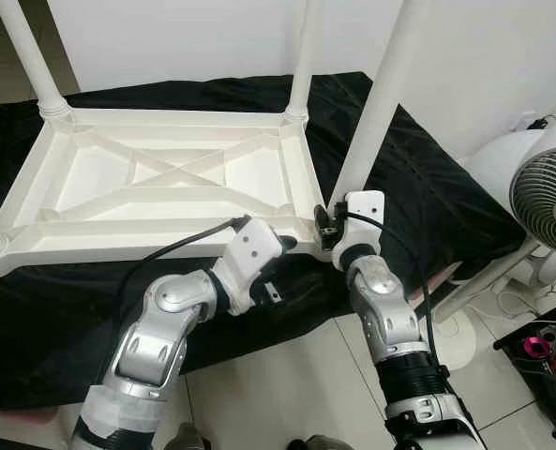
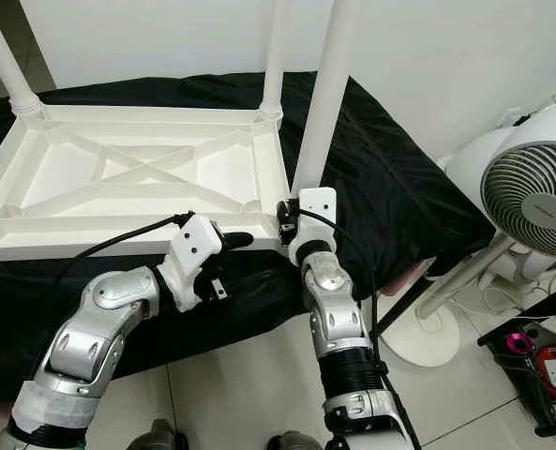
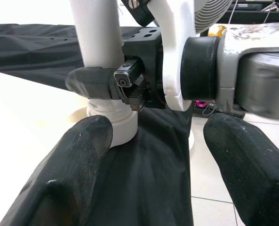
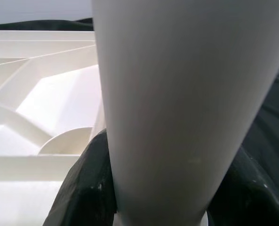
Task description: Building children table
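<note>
On the black cloth point(image 1: 428, 202) lies the white children table point(image 1: 165, 183), upside down, so its legs can go in from above. The near right leg point(image 1: 376, 103) stands in its corner. The right tool point(image 1: 326, 223) holds that leg tight near its bottom, likely to push or twist it in. The left tool point(image 1: 292, 246) waits just beside it at the near edge, fingers wide apart and holding nothing. A white fan point(image 1: 545, 197) stands on the tiled floor point(image 1: 296, 375) to the right.
</note>
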`<state>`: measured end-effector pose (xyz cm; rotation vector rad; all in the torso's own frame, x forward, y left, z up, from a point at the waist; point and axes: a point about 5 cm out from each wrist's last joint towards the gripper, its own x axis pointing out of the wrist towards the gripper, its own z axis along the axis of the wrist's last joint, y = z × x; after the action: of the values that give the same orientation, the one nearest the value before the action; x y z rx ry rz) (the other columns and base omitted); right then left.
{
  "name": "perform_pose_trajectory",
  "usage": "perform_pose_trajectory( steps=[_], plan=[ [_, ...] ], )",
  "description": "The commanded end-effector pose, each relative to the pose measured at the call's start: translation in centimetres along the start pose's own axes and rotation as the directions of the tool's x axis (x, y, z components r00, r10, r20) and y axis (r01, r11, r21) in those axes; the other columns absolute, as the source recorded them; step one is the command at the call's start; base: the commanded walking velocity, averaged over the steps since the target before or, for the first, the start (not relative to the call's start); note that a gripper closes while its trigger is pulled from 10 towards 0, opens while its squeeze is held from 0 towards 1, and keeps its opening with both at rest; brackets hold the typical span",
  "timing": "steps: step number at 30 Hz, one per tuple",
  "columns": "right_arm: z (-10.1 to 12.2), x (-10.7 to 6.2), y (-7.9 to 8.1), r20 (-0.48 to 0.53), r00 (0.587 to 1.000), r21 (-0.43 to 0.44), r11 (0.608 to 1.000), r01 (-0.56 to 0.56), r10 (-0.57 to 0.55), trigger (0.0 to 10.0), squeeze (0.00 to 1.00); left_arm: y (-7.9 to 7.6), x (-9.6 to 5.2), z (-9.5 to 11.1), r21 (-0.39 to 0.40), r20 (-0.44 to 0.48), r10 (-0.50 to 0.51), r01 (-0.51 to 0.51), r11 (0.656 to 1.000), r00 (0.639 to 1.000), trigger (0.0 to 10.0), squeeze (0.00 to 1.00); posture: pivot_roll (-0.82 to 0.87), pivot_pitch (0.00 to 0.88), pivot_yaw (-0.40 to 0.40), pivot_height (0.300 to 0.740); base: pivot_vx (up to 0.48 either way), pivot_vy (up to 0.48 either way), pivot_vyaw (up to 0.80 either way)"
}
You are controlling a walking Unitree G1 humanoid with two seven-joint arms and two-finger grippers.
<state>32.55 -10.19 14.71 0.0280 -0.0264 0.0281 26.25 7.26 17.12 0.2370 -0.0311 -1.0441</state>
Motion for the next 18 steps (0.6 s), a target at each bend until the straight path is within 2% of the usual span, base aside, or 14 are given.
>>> perform_pose_trajectory(
  steps=[1, 4, 11, 12, 13, 18],
  plan=[
    [-1.4, -0.5, -0.8, -0.071, 0.995, -0.016, 0.998, 0.066, -0.067, 10.0, 0.00, 0.5, 0.1, -0.1, -0.005, -0.003, 0.094, -0.094, 0.996, 0.996, 10.0, 0.00, -0.03, 0.053, -0.037, 0.740, 0.000, 0.000, 0.00],
    [-0.8, -0.5, -0.4, -0.045, 0.999, -0.006, 1.000, 0.027, -0.027, 10.0, 0.00, 0.4, 0.2, -0.1, -0.012, 0.001, 0.086, -0.086, 0.996, 0.996, 10.0, 0.00, -0.04, 0.053, -0.035, 0.740, 0.000, 0.000, 0.00],
    [-0.4, -0.6, -0.3, -0.017, 1.000, 0.004, 1.000, 0.012, -0.012, 10.0, 0.00, 0.4, 0.3, 0.0, -0.009, 0.003, 0.085, -0.085, 0.996, 0.996, 10.0, 0.00, -0.03, 0.050, -0.040, 0.740, 0.000, 0.000, 0.00],
    [-0.2, -0.6, -0.3, -0.008, 1.000, 0.009, 1.000, 0.004, -0.004, 10.0, 0.15, 0.4, 0.3, 0.0, -0.008, 0.003, 0.087, -0.087, 0.996, 0.996, 10.0, 0.00, -0.03, 0.050, -0.040, 0.740, 0.000, 0.000, 0.00],
    [-0.1, -0.6, -0.5, 0.000, 1.000, 0.019, 1.000, 0.001, -0.001, 10.0, 1.00, 0.4, 0.2, 0.0, -0.008, 0.003, 0.088, -0.088, 0.996, 0.996, 10.0, 0.00, -0.03, 0.050, -0.040, 0.740, 0.000, 0.000, 0.00],
    [0.3, -0.6, -1.3, 0.037, 0.998, 0.037, 0.998, -0.056, 0.054, 10.0, 1.00, 0.4, 0.3, 0.0, -0.007, 0.005, 0.092, -0.092, 0.996, 0.996, 10.0, 0.00, -0.03, 0.048, -0.044, 0.740, 0.000, 0.000, 0.00]
  ],
)
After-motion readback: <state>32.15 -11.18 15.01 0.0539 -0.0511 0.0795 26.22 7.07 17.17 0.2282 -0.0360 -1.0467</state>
